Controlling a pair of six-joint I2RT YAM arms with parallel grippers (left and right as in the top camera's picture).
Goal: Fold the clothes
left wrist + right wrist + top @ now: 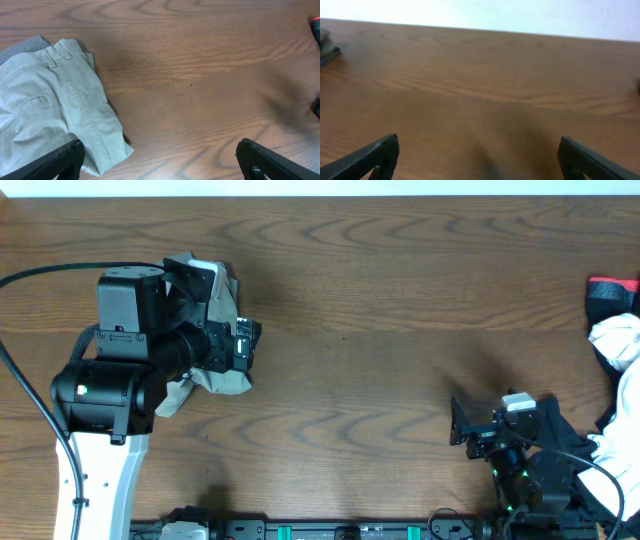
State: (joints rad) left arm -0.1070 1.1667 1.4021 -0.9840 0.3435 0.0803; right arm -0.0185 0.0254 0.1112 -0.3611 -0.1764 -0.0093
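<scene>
Khaki-beige cotton shorts (55, 110) folded at left of brown wood surface (380, 330), waistband toward top of left wrist view, long axis top-to-bottom; darker grey shorts (22, 46) showing beyond waistband. Left hand (160, 159), right hand (479, 156) both spread apart, empty.

We take this for a robotics lab or test bench: a wood-grain table (380, 300), one robot arm on a white base (100, 380) and a second black arm (530, 455) at its near edge, a black cable (40, 272) trailing loose, and a plain pale wall (520, 15) behind.
</scene>
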